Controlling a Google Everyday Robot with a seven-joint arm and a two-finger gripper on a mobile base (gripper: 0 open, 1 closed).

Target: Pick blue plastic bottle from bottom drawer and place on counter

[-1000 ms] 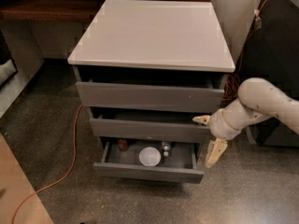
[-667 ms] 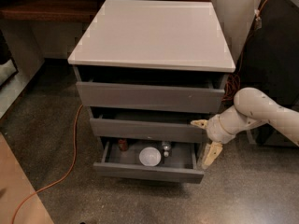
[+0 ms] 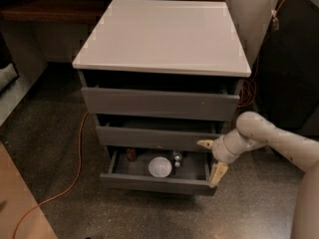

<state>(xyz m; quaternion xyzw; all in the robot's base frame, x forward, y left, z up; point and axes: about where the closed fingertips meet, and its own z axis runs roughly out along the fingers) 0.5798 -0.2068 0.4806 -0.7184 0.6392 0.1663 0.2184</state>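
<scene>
The bottom drawer (image 3: 154,184) is pulled open under the two upper grey drawers. Inside it, the blue plastic bottle (image 3: 177,158) lies at the back, partly hidden under the middle drawer's front, just right of a white round bowl (image 3: 160,167). A red soda can (image 3: 130,154) stands at the drawer's left back. My gripper (image 3: 211,158) is open and empty at the drawer's right end, one finger near the middle drawer's front and one by the drawer's right front corner. It is to the right of the bottle and apart from it. The glossy white counter (image 3: 162,34) tops the cabinet.
An orange cable (image 3: 75,173) runs over the floor left of the cabinet. A dark brown wooden shelf (image 3: 50,9) is at the back left. A black cabinet (image 3: 289,73) stands at the right. A tan panel (image 3: 20,203) fills the lower left corner.
My gripper has moved left and down, closer to the right end of the open bottom drawer. The drawer's contents have not moved.
</scene>
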